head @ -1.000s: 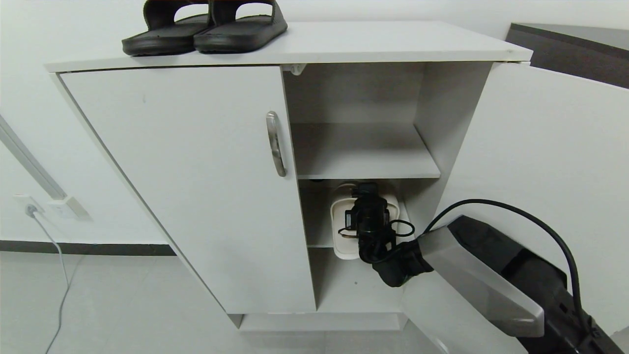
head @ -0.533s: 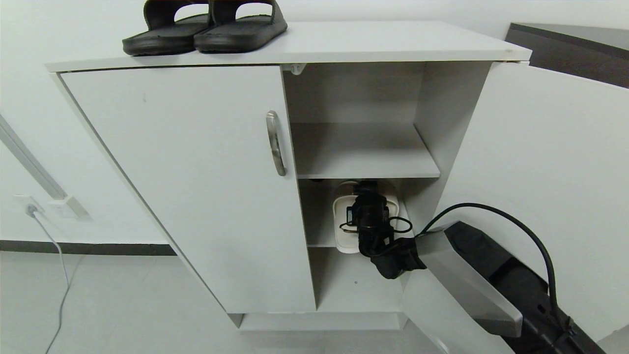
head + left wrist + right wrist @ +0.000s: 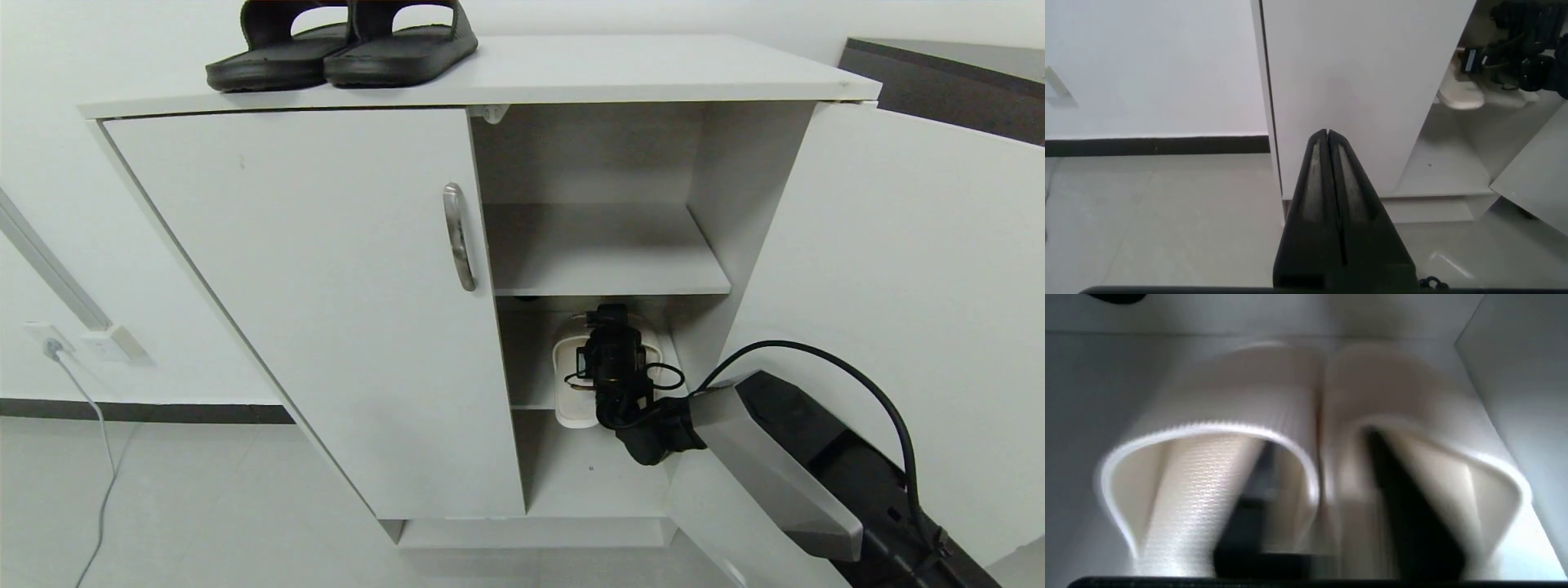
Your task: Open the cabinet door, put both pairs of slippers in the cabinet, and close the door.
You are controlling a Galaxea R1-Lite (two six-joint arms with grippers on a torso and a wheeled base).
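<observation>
A pair of black slippers [image 3: 343, 45] rests on the left of the white cabinet's top [image 3: 653, 69]. The cabinet's right door [image 3: 898, 286] stands wide open; the left door [image 3: 310, 310] with its metal handle [image 3: 459, 237] is closed. A pair of white slippers [image 3: 567, 392] [image 3: 1208, 457] [image 3: 1466, 94] lies side by side on the lower shelf. My right gripper [image 3: 616, 359] [image 3: 1319, 449] is inside that compartment, one finger under each strap, opening to release the white slippers. My left gripper [image 3: 1328, 139] is shut and holds nothing, low before the closed door.
The upper shelf [image 3: 604, 253] is bare. The open door flanks my right arm. On the left wall a socket with a cable [image 3: 49, 347] hangs down to the tiled floor [image 3: 163, 506]. A dark piece of furniture [image 3: 939, 73] stands at the far right.
My right arm has pushed the white slippers a little deeper into the lower compartment. The doors and the black slippers have not moved.
</observation>
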